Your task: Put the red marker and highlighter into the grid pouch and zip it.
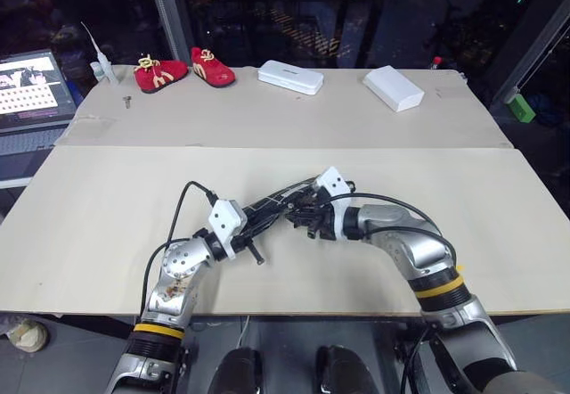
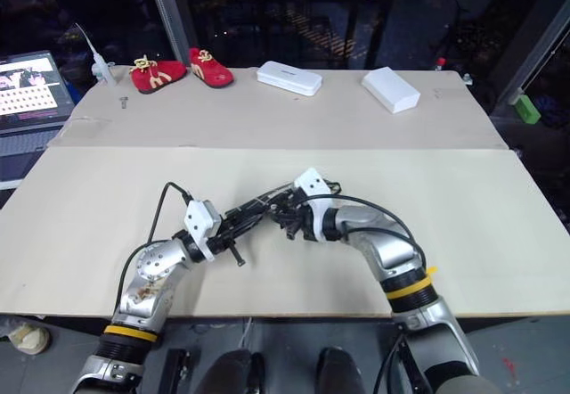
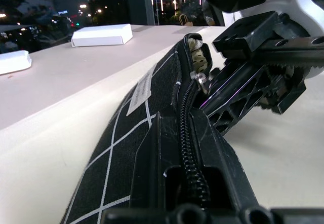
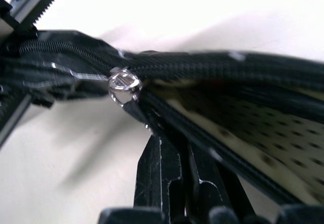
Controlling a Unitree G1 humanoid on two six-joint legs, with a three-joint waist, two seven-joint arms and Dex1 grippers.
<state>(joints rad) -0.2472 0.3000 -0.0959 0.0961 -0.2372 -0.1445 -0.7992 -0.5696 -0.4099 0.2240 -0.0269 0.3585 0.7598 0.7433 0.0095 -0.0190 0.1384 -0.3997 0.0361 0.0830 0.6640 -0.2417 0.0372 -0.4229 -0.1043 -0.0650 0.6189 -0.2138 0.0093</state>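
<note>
The grid pouch (image 1: 278, 200), black with thin white lines and a white label (image 3: 142, 88), hangs just above the table between my two grippers. My left gripper (image 1: 260, 218) is shut on one end of it, the zipper (image 3: 188, 133) running between its fingers. My right gripper (image 1: 304, 210) is shut on the black zipper strap (image 4: 147, 117) just under the silver slider (image 4: 123, 87). Beyond the slider the pouch mouth gapes and shows a pale dotted lining (image 4: 263, 127). The red marker and the highlighter are hidden from view.
A pair of red shoes (image 1: 184, 70), two white hard cases (image 1: 290, 77) (image 1: 393, 87) and a small bottle (image 1: 102, 66) stand along the far edge of the table (image 1: 107, 198). A laptop (image 1: 34, 86) sits off its far left corner. A green block (image 1: 520, 107) lies beyond the right edge.
</note>
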